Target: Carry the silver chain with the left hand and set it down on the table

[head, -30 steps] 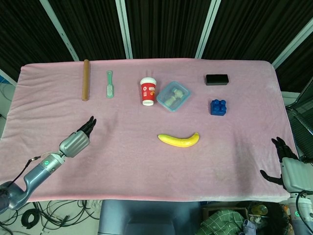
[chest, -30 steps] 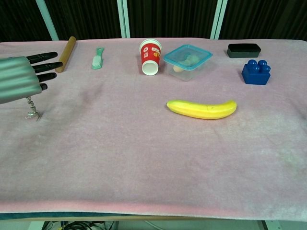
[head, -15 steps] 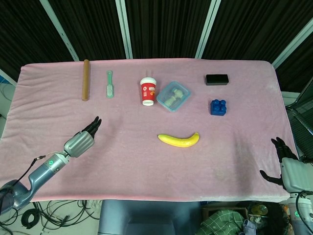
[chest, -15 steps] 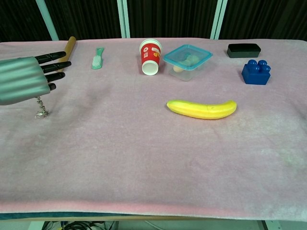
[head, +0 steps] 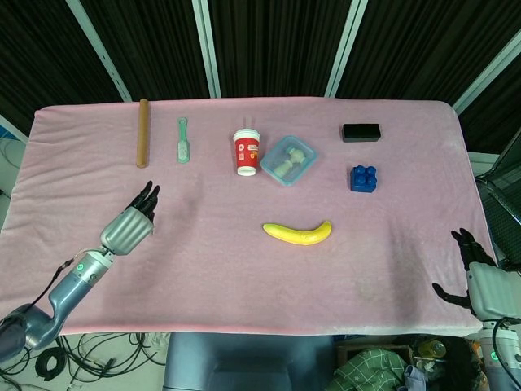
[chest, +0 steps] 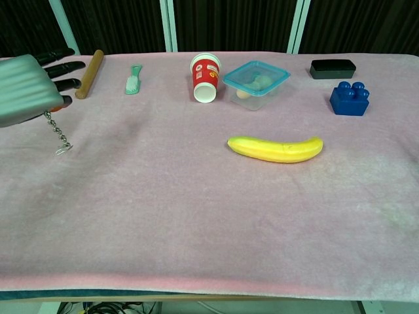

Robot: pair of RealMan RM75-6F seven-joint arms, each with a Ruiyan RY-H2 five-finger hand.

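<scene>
The silver chain (chest: 57, 133) dangles from under my left hand (chest: 29, 87), which grips its upper end at the left edge of the chest view. The chain's clasp hangs just above the pink tablecloth (chest: 196, 196). In the head view my left hand (head: 130, 224) hovers over the front left of the table with dark fingers pointing away from me, and the chain is hidden beneath it. My right hand (head: 480, 277) hangs off the table's right front corner, fingers spread, holding nothing.
Along the back stand a wooden rod (head: 143, 132), a green brush (head: 182, 139), a red paper cup (head: 247, 152), a blue-lidded container (head: 289, 160), a black box (head: 361, 132) and a blue brick (head: 364, 177). A banana (head: 298, 233) lies mid-table.
My left hand has risen and drawn back slightly toward the left after drifting right, lifting the chain so more of it hangs free. The right hand has not moved.
</scene>
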